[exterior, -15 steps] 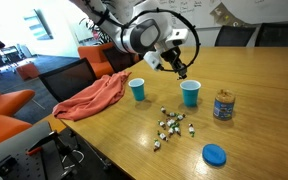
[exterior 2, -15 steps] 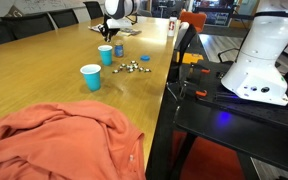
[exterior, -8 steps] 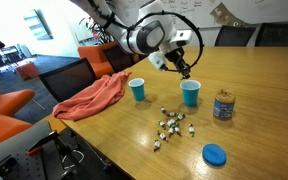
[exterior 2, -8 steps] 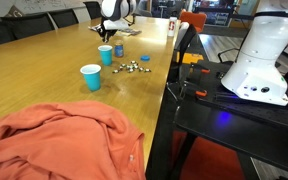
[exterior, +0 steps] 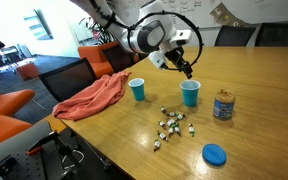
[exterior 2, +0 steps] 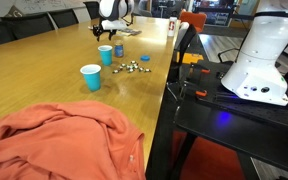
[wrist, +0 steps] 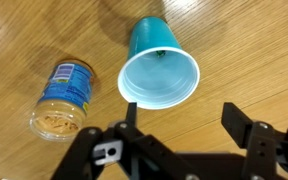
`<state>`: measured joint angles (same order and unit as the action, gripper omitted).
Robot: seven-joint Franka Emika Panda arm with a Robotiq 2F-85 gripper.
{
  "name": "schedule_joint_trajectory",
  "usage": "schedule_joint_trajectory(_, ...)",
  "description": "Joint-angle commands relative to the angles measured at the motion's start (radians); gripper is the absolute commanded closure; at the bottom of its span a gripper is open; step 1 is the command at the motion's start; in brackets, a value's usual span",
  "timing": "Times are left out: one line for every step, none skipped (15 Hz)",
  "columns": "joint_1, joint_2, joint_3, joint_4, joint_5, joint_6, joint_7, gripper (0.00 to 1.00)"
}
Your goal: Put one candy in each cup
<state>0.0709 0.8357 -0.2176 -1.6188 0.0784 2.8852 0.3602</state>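
Observation:
Two bright-blue cups stand on the wooden table in both exterior views, one (exterior: pixel 137 90) (exterior 2: pixel 90 77) near the cloth and one (exterior: pixel 190 93) (exterior 2: pixel 105 54) near the jar. My gripper (exterior: pixel 187 69) (exterior 2: pixel 111 34) hangs just above the second cup. In the wrist view that cup (wrist: pixel 159 66) lies straight ahead of my gripper (wrist: pixel 181 118), which is open with nothing between its fingers. The cup's pale inside shows a small green candy at the bottom. Several wrapped candies (exterior: pixel 171 126) (exterior 2: pixel 132 67) lie loose on the table in front of the cups.
A clear jar with a blue label (exterior: pixel 223 105) (wrist: pixel 62 98) stands beside the cup under my gripper. A flat blue lid (exterior: pixel 215 154) lies near the table's front edge. An orange cloth (exterior: pixel 94 97) (exterior 2: pixel 54 140) hangs over the table's end. Chairs surround the table.
My gripper has shifted a little sideways until it is over the cup near the jar. Its fingers now stand apart.

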Motion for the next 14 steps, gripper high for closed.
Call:
schedule_joint_trajectory(0.004,-0.13,0.036,-0.145,0.01,-0.038,-0.031,0.0)
schedule_joint_trajectory(-0.009,-0.17,0.063,-0.189,0.013,-0.061,-0.055,0.0)
schedule_joint_trajectory(-0.026,-0.221,0.095,-0.247,0.017,-0.087,-0.084,0.0)
schedule_joint_trajectory(-0.028,-0.266,0.107,-0.297,0.017,-0.107,-0.095,0.0)
schedule_joint_trajectory(-0.028,-0.312,0.111,-0.342,0.012,-0.143,-0.1,0.0)
schedule_joint_trajectory(-0.024,-0.362,0.111,-0.391,0.004,-0.179,-0.103,0.0)
schedule_joint_trajectory(-0.022,-0.412,0.11,-0.441,-0.002,-0.21,-0.104,0.0)
schedule_joint_trajectory(-0.018,-0.453,0.104,-0.479,-0.008,-0.238,-0.096,0.0)
schedule_joint_trajectory(-0.019,-0.493,0.101,-0.512,-0.014,-0.268,-0.094,0.0)
schedule_joint_trajectory(-0.016,-0.529,0.095,-0.541,-0.027,-0.291,-0.088,0.0)
schedule_joint_trajectory(-0.017,-0.562,0.095,-0.568,-0.04,-0.316,-0.089,0.0)
schedule_joint_trajectory(-0.018,-0.591,0.094,-0.591,-0.055,-0.334,-0.085,0.0)
schedule_joint_trajectory(-0.02,-0.617,0.097,-0.613,-0.064,-0.345,-0.085,0.0)
schedule_joint_trajectory(-0.022,-0.639,0.1,-0.631,-0.074,-0.361,-0.081,0.0)
